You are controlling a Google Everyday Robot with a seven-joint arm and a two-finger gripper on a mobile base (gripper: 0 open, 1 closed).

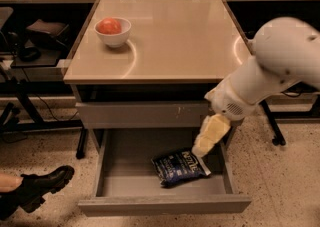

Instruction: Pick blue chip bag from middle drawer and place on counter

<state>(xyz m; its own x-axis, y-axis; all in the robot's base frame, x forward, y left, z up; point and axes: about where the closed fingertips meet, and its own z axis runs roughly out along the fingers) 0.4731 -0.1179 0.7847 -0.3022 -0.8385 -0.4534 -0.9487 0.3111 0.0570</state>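
Observation:
The blue chip bag (179, 167) lies flat inside the open middle drawer (125, 163), toward its right front. It is dark blue with white lettering. My gripper (199, 150), pale yellow on the end of a white arm (272, 66), reaches down from the right over the drawer. Its tip appears at the bag's upper right corner, touching or above it; I cannot tell which. The beige counter (175, 41) tops the grey cabinet above the drawer.
A white bowl with a red fruit (113, 31) stands at the counter's left. A shut grey drawer front with pale scuffs (142, 114) sits above the open drawer. A person's black boot (42, 185) is on the floor at left. Dark desks flank the cabinet.

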